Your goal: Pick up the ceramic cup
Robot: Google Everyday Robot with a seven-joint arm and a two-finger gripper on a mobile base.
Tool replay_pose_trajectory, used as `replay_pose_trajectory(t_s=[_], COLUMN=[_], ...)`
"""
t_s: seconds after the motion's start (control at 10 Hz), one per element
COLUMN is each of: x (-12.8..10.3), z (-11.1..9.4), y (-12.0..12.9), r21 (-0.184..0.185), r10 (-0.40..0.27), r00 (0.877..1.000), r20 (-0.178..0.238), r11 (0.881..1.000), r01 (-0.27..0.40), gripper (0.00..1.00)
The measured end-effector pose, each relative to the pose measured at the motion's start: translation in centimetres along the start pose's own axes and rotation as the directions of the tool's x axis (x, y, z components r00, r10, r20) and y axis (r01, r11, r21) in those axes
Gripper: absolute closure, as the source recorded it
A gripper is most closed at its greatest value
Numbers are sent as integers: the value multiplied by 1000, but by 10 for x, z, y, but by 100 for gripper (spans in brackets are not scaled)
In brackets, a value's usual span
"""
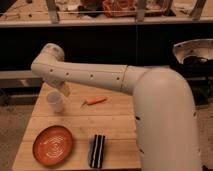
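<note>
The ceramic cup [55,101], small and pale, stands upright on the left part of the wooden table [115,125]. My big white arm reaches from the right across the table and bends down at the far left. Only a pale tip of my gripper [64,90] shows below the arm; it hangs just above and to the right of the cup's rim. The jaws stand open, and the cup rests on the table with nothing holding it. The rest of the gripper is hidden behind the arm.
An orange plate [53,145] lies at the table's front left. A black oblong object [96,150] lies beside it near the front edge. A thin orange item [95,101] lies mid-table, right of the cup. A dark counter runs behind.
</note>
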Motion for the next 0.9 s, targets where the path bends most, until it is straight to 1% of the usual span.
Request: replay_pose_trajectory(t_s=[0.5, 0.9], x=[-6, -11], z=[14, 26], y=[-5, -5], r21=[2, 13], r10=[-32, -55], r00=[999, 997], r20=[34, 57], r11=[999, 998], r01=[32, 54], gripper=[20, 20])
